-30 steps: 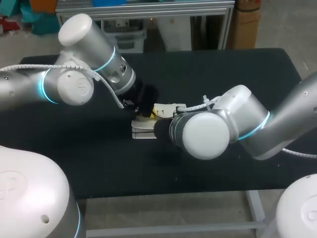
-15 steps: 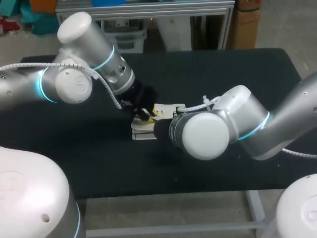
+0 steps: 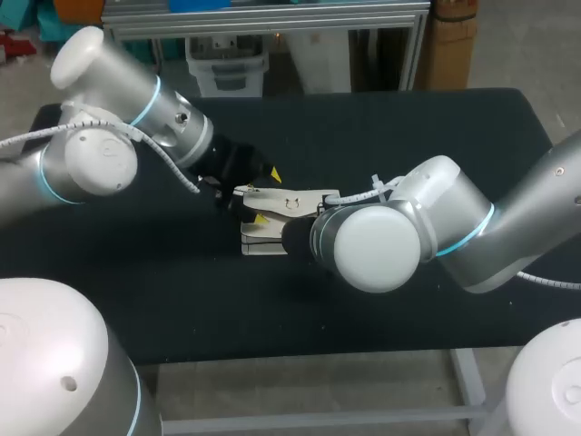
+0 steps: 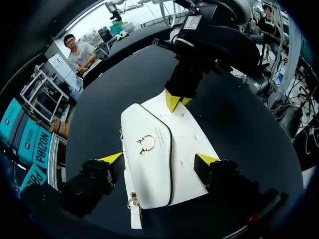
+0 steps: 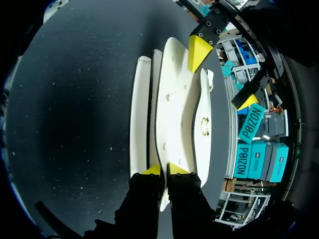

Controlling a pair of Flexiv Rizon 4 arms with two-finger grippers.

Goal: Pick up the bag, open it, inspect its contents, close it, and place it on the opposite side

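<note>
Left wrist view looks down on the bag (image 4: 164, 149), a smooth white leather-like pouch with a curved, dark-edged flap, faint stitching and a small gold ring clasp (image 4: 145, 144). It lies on the matte black table (image 3: 408, 136) near its middle. The left gripper (image 4: 159, 159) is released, its yellow wedge tips spread wide to either side of the bag, while the right gripper (image 5: 164, 170) is clenched on a thin edge of the bag at the opposite end.
</note>
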